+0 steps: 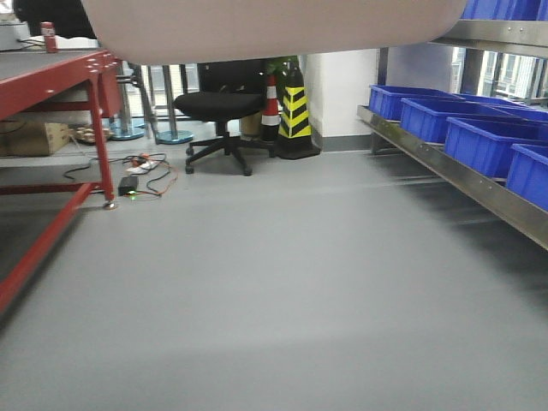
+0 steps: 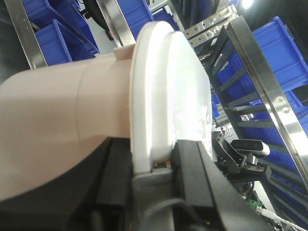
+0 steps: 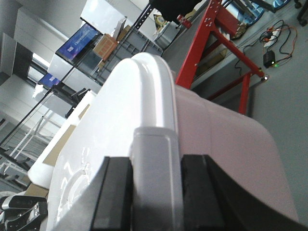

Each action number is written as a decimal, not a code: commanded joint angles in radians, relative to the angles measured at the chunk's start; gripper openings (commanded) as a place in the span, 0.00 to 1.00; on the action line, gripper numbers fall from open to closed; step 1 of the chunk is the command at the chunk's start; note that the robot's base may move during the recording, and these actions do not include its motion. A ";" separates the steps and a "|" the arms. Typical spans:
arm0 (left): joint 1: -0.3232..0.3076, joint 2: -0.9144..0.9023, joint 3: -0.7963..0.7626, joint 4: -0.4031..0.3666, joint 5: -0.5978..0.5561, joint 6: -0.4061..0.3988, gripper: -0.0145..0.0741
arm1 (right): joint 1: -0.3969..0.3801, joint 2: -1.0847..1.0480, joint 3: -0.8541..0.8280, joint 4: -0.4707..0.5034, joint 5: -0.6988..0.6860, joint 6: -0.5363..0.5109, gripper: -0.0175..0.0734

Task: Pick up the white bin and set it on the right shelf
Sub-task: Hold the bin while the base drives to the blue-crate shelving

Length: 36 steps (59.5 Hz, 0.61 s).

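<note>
The white bin (image 1: 274, 30) hangs lifted across the top of the front view, only its pale pinkish underside showing. In the left wrist view its body (image 2: 62, 110) and white lid fill the left and middle of the frame, and my left gripper (image 2: 154, 168) is shut on the lid's rim at one end. My right gripper (image 3: 156, 192) is shut on the grey handle piece at the other end of the bin (image 3: 221, 139). The right shelf (image 1: 462, 175) is a stainless-steel rack along the right, its rail also showing in the left wrist view (image 2: 269, 91).
Blue open bins (image 1: 484, 141) line the steel rack. A red-framed table (image 1: 51, 81) stands at the left, cables and a power brick (image 1: 141, 171) on the floor beside it. A black office chair (image 1: 223, 107) and striped cones (image 1: 295, 111) stand at the back wall.
</note>
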 commanded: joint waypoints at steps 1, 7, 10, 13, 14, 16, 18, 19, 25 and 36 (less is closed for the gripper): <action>-0.023 -0.042 -0.036 -0.083 0.203 0.017 0.03 | 0.013 -0.040 -0.043 0.129 0.106 -0.006 0.26; -0.023 -0.042 -0.036 -0.083 0.203 0.017 0.03 | 0.013 -0.040 -0.043 0.129 0.104 -0.006 0.26; -0.023 -0.042 -0.036 -0.083 0.203 0.017 0.03 | 0.013 -0.040 -0.043 0.129 0.104 -0.006 0.26; -0.023 -0.042 -0.036 -0.083 0.203 0.017 0.03 | 0.013 -0.040 -0.043 0.129 0.103 -0.006 0.26; -0.023 -0.042 -0.036 -0.083 0.203 0.017 0.03 | 0.013 -0.039 -0.043 0.129 0.104 -0.006 0.26; -0.023 -0.042 -0.036 -0.083 0.203 0.017 0.03 | 0.013 -0.039 -0.043 0.129 0.102 -0.006 0.26; -0.023 -0.042 -0.036 -0.083 0.203 0.017 0.03 | 0.013 -0.039 -0.043 0.129 0.102 -0.006 0.26; -0.023 -0.042 -0.036 -0.083 0.203 0.017 0.03 | 0.013 -0.039 -0.043 0.129 0.102 -0.006 0.26; -0.023 -0.042 -0.036 -0.083 0.203 0.017 0.03 | 0.013 -0.038 -0.043 0.129 0.101 -0.006 0.26; -0.023 -0.042 -0.036 -0.083 0.203 0.017 0.03 | 0.013 -0.038 -0.043 0.129 0.100 -0.006 0.26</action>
